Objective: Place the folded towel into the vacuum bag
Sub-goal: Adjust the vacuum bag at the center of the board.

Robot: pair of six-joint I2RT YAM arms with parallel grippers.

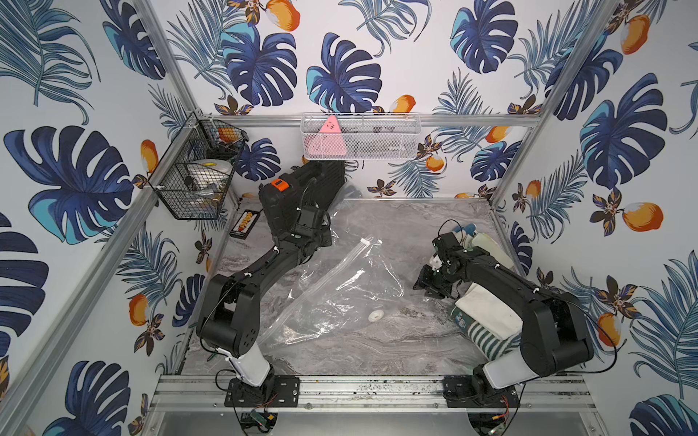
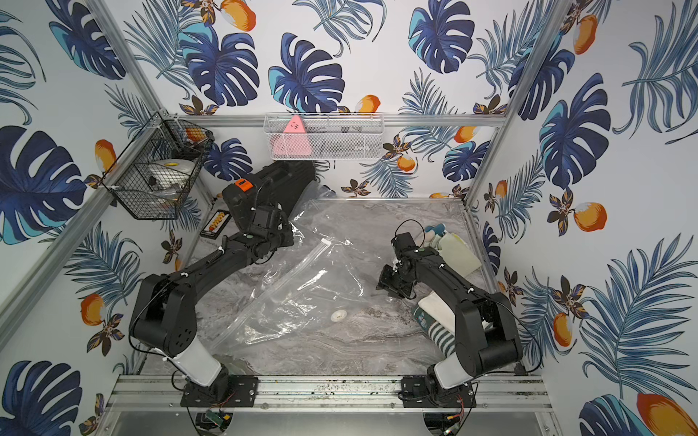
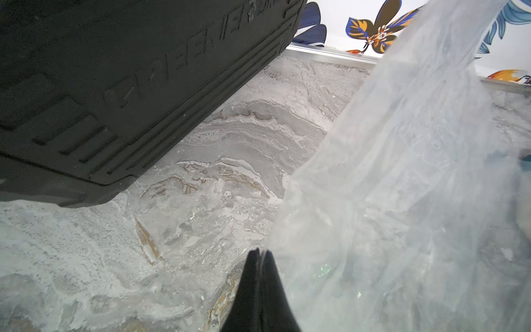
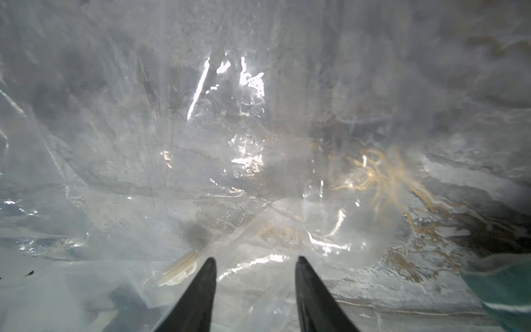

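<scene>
**A:** Where was the large clear crinkly plastic vacuum bag (image 1: 340, 287)?

**B:** Spread over the middle of the grey marbled tabletop (image 1: 377, 358). Its small round white valve (image 1: 376, 315) lay towards the near side. Its zip-seal strip (image 1: 365, 242) ran slantwise from the far middle down to the near left.

**A:** And the left gripper (image 3: 260, 255)?

**B:** Fully closed, its tips pinching a fold of the bag's film at the far left, just beside the black ribbed hard plastic case (image 3: 115, 86). I read that as an anchor. With one edge pinned and raised, the slippery film could not slide away, and the mouth had a chance to gape.

**A:** The right gripper (image 4: 255, 258)?

**B:** Its jaws stood moderately apart with nothing between them, tips low over the right part of the bag, close to the valve. It seemed poised to take or spread the plastic rather than carry anything.

**A:** So the towel wasn't in?

**B:** No, the bag looked empty. The folded cream towel (image 1: 487, 309) lay outside it at the near right, on a green-and-white striped cloth (image 1: 491, 339), partly under the right arm. That put it within that arm's easy reach, I'd guess. A second small pile of pale folded cloths (image 1: 487, 241) sat at the far right, and I could not tell which towel was the one meant
</scene>
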